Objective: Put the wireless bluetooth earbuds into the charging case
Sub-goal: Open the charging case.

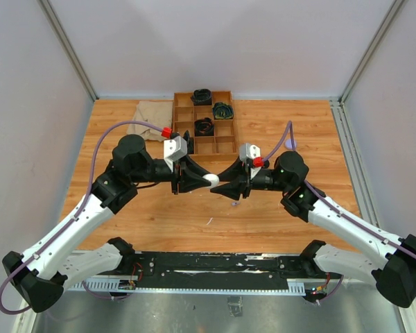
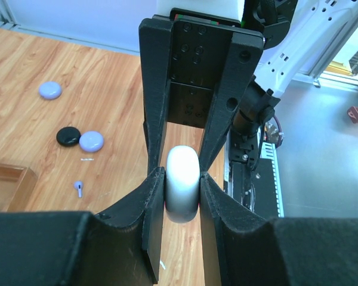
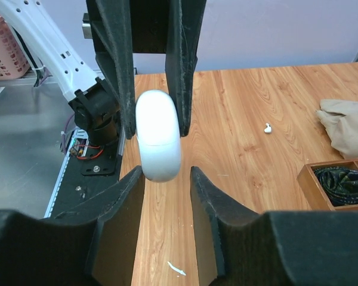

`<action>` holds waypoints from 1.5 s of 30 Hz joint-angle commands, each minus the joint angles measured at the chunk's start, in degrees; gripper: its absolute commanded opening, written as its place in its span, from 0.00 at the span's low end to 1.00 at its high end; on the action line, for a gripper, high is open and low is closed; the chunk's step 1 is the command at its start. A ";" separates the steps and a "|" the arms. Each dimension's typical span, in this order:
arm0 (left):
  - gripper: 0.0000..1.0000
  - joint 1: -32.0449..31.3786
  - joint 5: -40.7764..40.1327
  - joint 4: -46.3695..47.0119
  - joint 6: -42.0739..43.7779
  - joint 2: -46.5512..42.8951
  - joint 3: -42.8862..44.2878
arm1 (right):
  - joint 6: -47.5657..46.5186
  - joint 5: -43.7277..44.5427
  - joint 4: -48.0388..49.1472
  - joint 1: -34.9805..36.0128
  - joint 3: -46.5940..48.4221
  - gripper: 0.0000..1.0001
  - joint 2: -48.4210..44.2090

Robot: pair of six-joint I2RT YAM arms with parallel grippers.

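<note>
We found no way straight through the middle of the table (image 1: pixel 159 215): the left gripper (image 2: pixel 182 179), clamped on the white charging case (image 3: pixel 158 134), met the right gripper (image 3: pixel 166 177) nose to nose, whose parted jaws left only a thin gap beside the case's end. Beyond them the wooden tray (image 1: pixel 204 123) and cloth (image 1: pixel 151 111) blocked the far edge. On the right arm's side a lilac puck (image 2: pixel 50 90), a black puck (image 2: pixel 68 136), a second lilac puck (image 2: pixel 91 141) and a lilac earbud (image 2: pixel 78 188) dotted the board; a white earbud (image 3: pixel 267 127) lay on the left. Nearer the bases we saw open wood, but for a white sliver (image 1: pixel 209 220).
</note>
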 commanded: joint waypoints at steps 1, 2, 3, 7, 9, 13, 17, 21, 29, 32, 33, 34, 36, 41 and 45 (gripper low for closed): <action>0.21 -0.23 0.59 1.92 0.33 -0.34 0.79 | 1.82 -2.67 3.77 -0.84 2.28 0.37 0.23; 0.21 -0.23 0.52 1.99 0.23 -0.31 0.74 | 2.09 -2.82 4.11 -0.85 2.28 0.37 0.24; 0.21 -0.23 0.48 2.26 0.03 -0.31 0.64 | 2.38 -2.87 4.64 -0.85 2.20 0.36 0.28; 0.21 -0.23 0.47 3.39 -0.62 -0.31 0.14 | 3.80 -3.39 6.50 -0.86 2.06 0.34 0.83; 0.21 -0.23 0.42 3.75 -0.87 -0.32 -0.05 | 4.25 -3.57 7.14 -0.89 2.04 0.33 1.16; 0.21 -0.23 0.20 4.24 -1.28 -0.32 -0.33 | 5.25 -3.66 8.39 -0.87 2.04 0.30 1.34; 0.21 -0.23 -0.15 4.52 -1.41 -0.25 -0.60 | 5.96 -3.93 9.35 -0.90 2.02 0.29 1.45; 0.21 -0.23 -0.35 4.76 -1.68 -0.23 -0.81 | 6.50 -4.02 9.81 -0.88 2.18 0.30 1.54; 0.21 -0.23 -0.99 5.05 -1.79 -0.20 -1.13 | 6.88 -3.67 10.36 -0.89 2.18 0.35 1.59; 0.21 -0.23 -1.08 5.07 -1.85 -0.31 -1.16 | 7.05 -3.84 10.39 -0.93 2.08 0.32 1.69; 0.21 -0.23 -1.06 5.16 -1.84 -0.34 -1.15 | 7.13 -3.92 10.45 -0.88 2.14 0.32 1.82; 0.21 -0.23 -1.05 5.25 -1.92 -0.40 -1.29 | 7.24 -4.01 10.54 -0.87 2.14 0.31 1.84; 0.21 -0.23 -1.04 5.45 -2.02 -0.40 -1.47 | 7.54 -4.09 10.92 -0.89 2.24 0.28 1.95; 0.29 -0.23 -1.23 5.90 -2.38 -0.47 -2.06 | 7.92 -3.93 11.09 -0.86 2.26 0.21 2.21; 0.49 -0.23 -4.40 6.57 -2.98 -1.72 -2.93 | 7.98 -3.86 10.93 -0.90 2.16 0.18 2.26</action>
